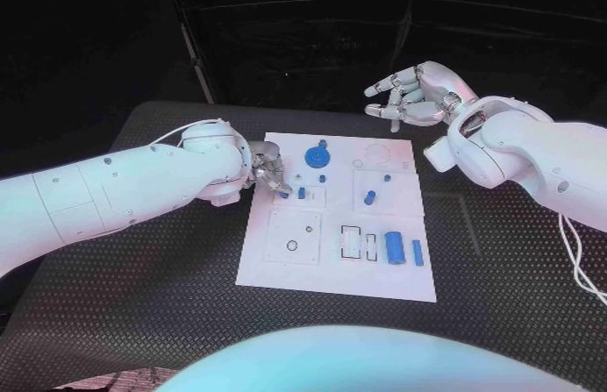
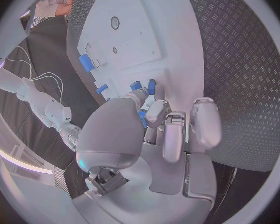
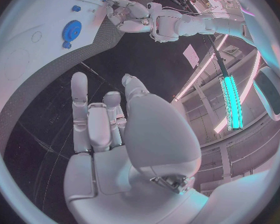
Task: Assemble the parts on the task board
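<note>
The task board (image 1: 332, 274) lies flat in the middle of the black table (image 1: 152, 304), a white plate with outlined recesses and small blue parts scattered over it. Near its far edge sits a blue gear-shaped part (image 1: 317, 156) with a small blue peg (image 1: 323, 179) just beside it. Toward the near right part of the board a blue cylinder (image 1: 395, 247) lies next to a thin blue bar (image 1: 417, 252), and another small blue part (image 1: 369, 197) stands close to the board's middle.

The left hand (image 1: 267, 171) is down at the board's left edge, its fingers curled over a small blue part (image 1: 301, 192). From the left wrist view the fingertips (image 2: 155, 112) press close around blue pieces (image 2: 142, 114) there, but I cannot tell whether the hand actually grips one or only touches it.

The right hand (image 1: 415, 94) is raised above the far right corner of the table, well apart from the board. Its fingers are spread and loosely bent, and it holds nothing.
</note>
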